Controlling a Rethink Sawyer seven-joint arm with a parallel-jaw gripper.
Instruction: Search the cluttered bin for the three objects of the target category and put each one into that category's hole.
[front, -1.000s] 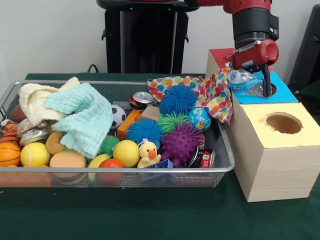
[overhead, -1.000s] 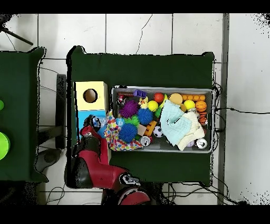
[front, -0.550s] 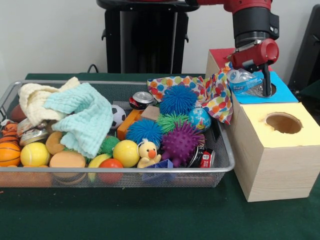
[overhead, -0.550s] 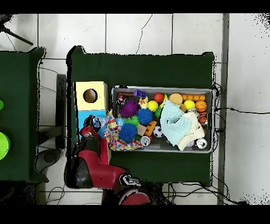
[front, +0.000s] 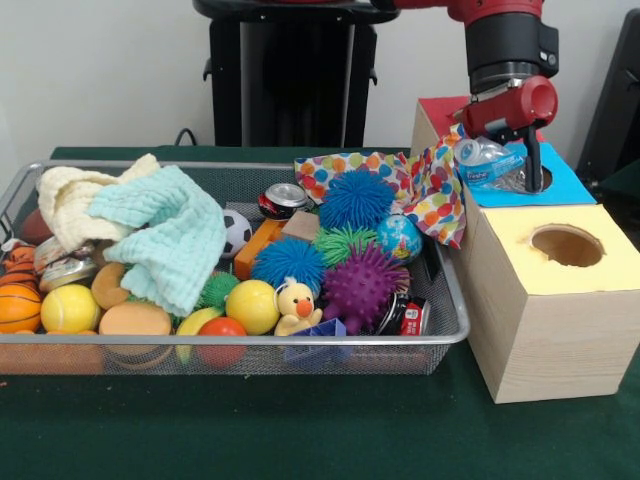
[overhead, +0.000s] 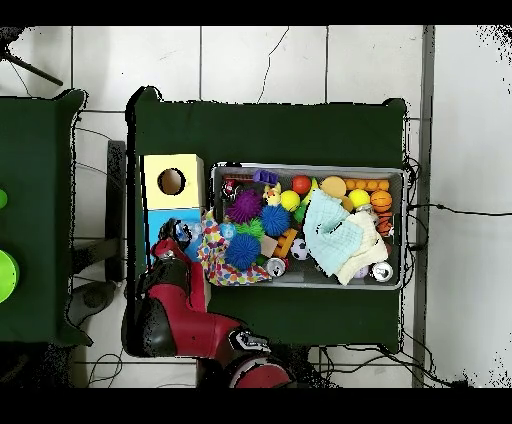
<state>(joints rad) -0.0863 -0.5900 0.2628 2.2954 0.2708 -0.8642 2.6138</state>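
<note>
Jaws open at crushed plastic bottle (front: 488, 163), gripper (front: 512, 160) over blue box (front: 555, 186), bottle just beside its hole (front: 541, 179). Against the frames a second back, nearly nothing has moved. Judgement: release already begun; wire bin (front: 440, 335) search pending.

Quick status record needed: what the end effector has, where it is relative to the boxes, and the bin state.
end effector: open at crushed plastic bottle
position: above the blue-topped box, beside its hole
yellow-topped box: hole open, nothing visible in it
bin: full; spiky balls, sports balls, toy duck, cans
cloths: mint towel over the bin's left half; polka-dot cloth draped over the right end
</note>
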